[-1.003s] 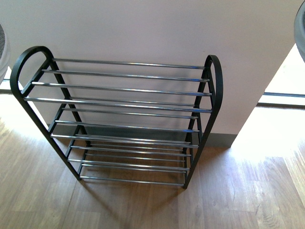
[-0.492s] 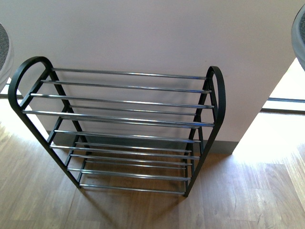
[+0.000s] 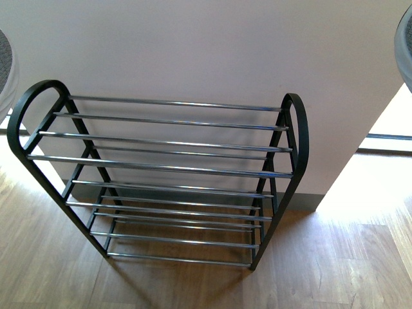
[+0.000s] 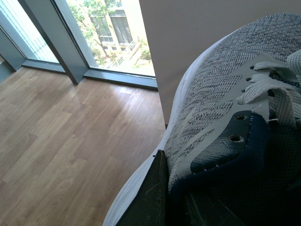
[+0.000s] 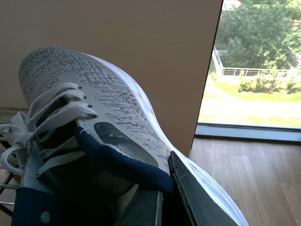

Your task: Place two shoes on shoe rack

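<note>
Each arm held 1 sneaker in the air, and 0 of the 2 shoes sat on the rack (image 3: 161, 165). I judged the step in hand to be the carry and line-up before the 1st set-down.

The left claw (image 4: 176, 202) was clenched on the left sneaker (image 4: 221, 108). 1 dark finger (image 4: 155, 188) pressed the outside of the navy collar, and the other seemed to sit inside the shoe, though it was mostly hidden. The right claw (image 5: 164, 200) grasped the right sneaker (image 5: 94, 94) the same way, with the collar wall pinched between its 2 fingers. In both wrist views the floor (image 3: 335, 270) lay well below the soles. In the front view only a sliver of each sneaker showed, at the far left and far right edges, well apart from the rack and above its top tier.

The rack stood upright on the floor, its back against the wall (image 3: 193, 51), with every tier bare.

The next move probably called for bringing each sneaker inward until it hung over the top tier. The sole would need to be level and span at least 2 bars, since a narrow footing could let the toe or heel dip through a gap. Each claw should let go only once the sole rested on the bars. The 2 sneakers would also need to stay side by side and not touch as they came in.
</note>
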